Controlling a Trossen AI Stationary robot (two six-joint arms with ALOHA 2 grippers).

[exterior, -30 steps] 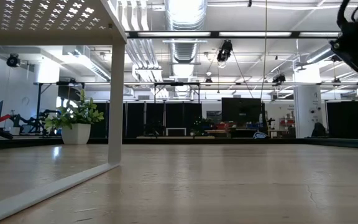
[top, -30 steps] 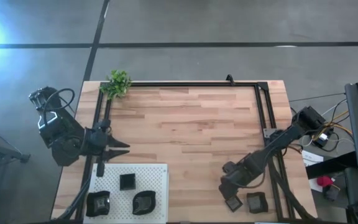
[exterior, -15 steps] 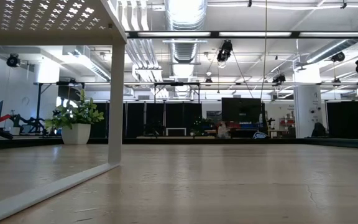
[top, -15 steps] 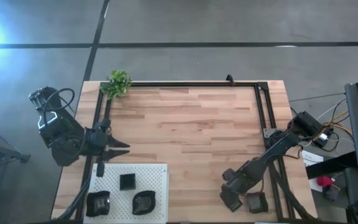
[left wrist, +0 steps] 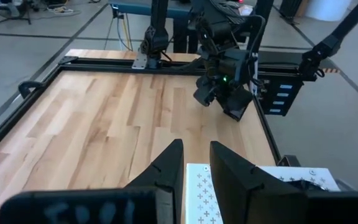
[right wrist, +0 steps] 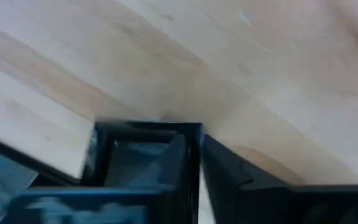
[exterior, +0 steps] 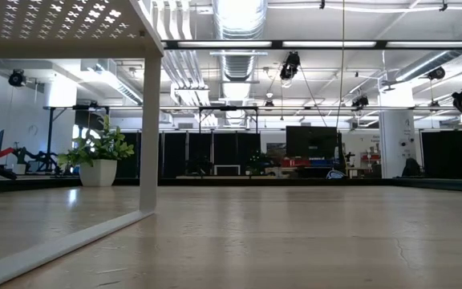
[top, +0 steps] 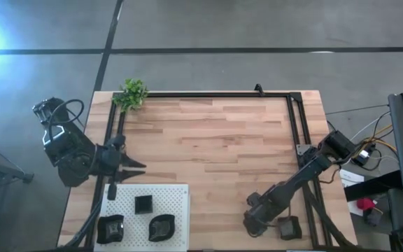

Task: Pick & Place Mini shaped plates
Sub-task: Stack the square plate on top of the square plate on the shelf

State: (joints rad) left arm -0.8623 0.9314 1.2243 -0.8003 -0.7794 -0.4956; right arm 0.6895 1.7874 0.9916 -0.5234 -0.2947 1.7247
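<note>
My right gripper (top: 252,225) stands over the table's near right part, shut on a small black square mini plate (right wrist: 143,144); the gripper hides this plate in the high view. A second mini plate (top: 288,227) lies flat on the wood just to its right. Three more mini plates (top: 143,204) (top: 110,229) (top: 162,227) rest on the white perforated board (top: 177,196) at the near left. My left gripper (top: 137,166) waits open at the table's left edge, above that board's far side, with nothing between its fingers. My right gripper has the square plate by one raised rim wall (right wrist: 196,134), pinched with one finger (right wrist: 173,162) inside the dish and the other finger (right wrist: 235,171) outside it. The fingers come steeply from above. The plate sits level on the wooden table.
A black metal frame (top: 296,126) runs along the table's far, left and right sides. A small green plant (top: 132,93) stands at the far left corner. Bare wood fills the middle (top: 208,147). Cables and equipment (top: 359,150) lie beyond the right edge.
My right gripper has sunk and gone toward the table's near edge, onto the square plate that earlier lay uncovered just in front of it; the arm's upper part has slid toward the low view's right side.
</note>
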